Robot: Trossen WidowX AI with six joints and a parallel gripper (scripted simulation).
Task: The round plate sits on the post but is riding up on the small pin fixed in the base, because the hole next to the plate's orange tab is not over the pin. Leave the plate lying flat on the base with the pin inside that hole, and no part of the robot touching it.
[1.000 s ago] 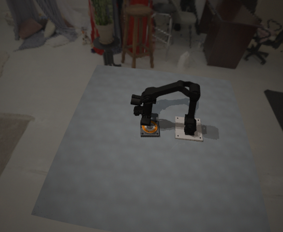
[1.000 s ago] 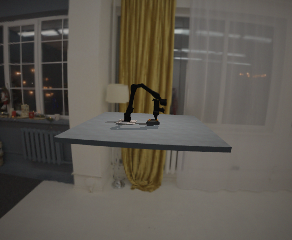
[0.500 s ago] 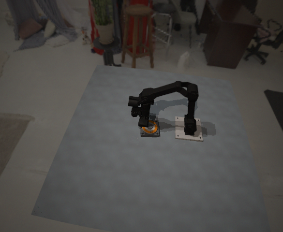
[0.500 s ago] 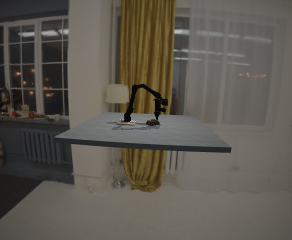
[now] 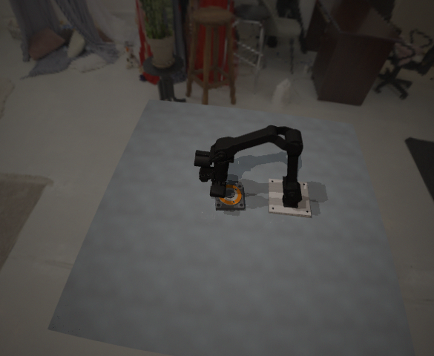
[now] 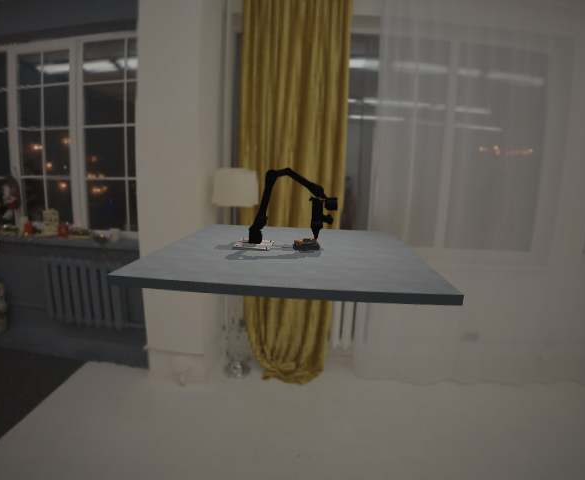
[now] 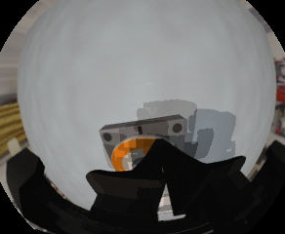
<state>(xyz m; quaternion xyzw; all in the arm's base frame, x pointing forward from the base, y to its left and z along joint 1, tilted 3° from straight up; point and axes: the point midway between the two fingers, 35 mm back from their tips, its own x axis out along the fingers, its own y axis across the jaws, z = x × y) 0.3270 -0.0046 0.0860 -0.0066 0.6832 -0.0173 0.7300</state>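
Down at the middle of the grey table (image 5: 171,268), the gripper (image 5: 219,190) points straight down over the round plate (image 5: 235,196), fingers pressed together with nothing between them. That orange-ringed plate sits on its square base (image 5: 230,207), just beside the arm's white mount (image 5: 276,195). Wrist view: black fingers cover most of the plate, contact unclear.

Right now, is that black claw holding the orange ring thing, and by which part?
No, it holds nothing. The gripper is shut, its closed fingers down at the round plate, over the plate's side away from the arm's base.
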